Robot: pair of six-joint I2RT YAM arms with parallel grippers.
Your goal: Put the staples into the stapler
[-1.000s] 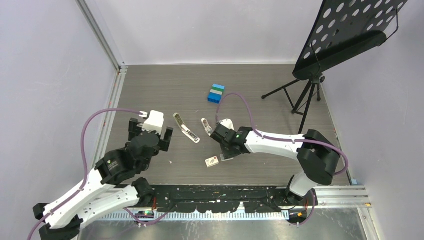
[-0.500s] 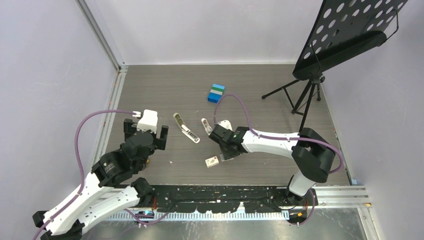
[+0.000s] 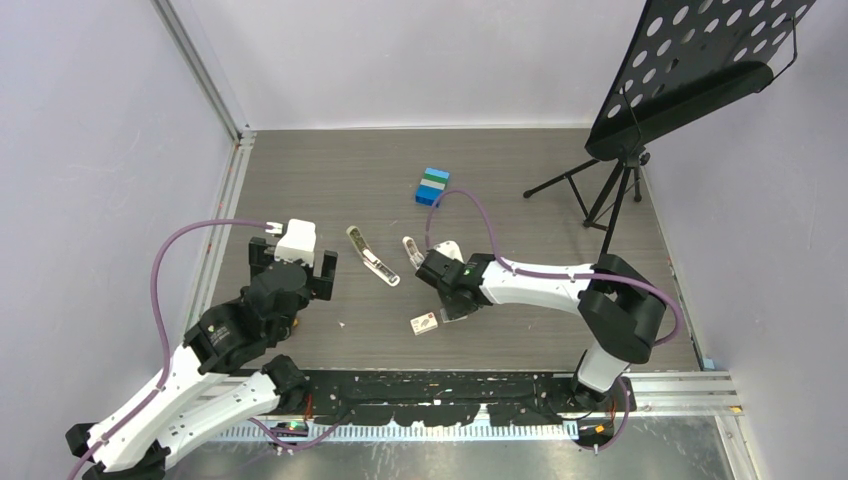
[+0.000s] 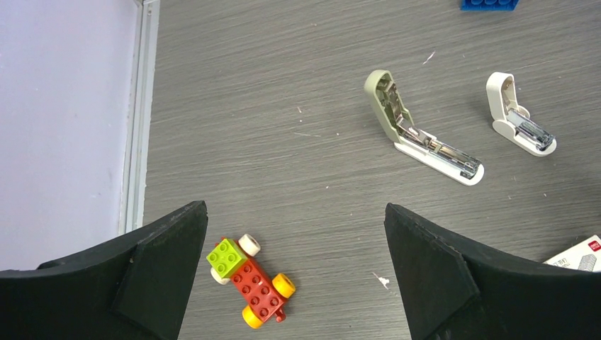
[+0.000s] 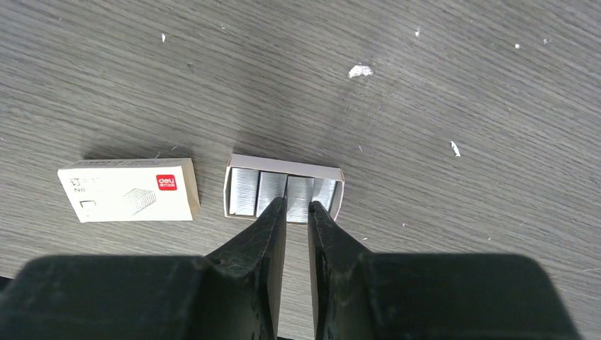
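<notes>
While the stapler (image 4: 424,134) lies open, seemingly unloaded, my right gripper (image 5: 298,207) narrowly straddles the staples (image 5: 244,191), grip unconfirmed; left gripper (image 4: 294,212) gapes empty.

Opened stapler (image 4: 434,149) lies in front of the blue toy bricks (image 4: 253,285).

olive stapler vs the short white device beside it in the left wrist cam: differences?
The olive stapler is longer and slimmer; the short white device is stubby. The olive stapler has an olive-beige top over a white base; the short white device is white all over. Both lie hinged open, with a silver metal channel showing.
</notes>
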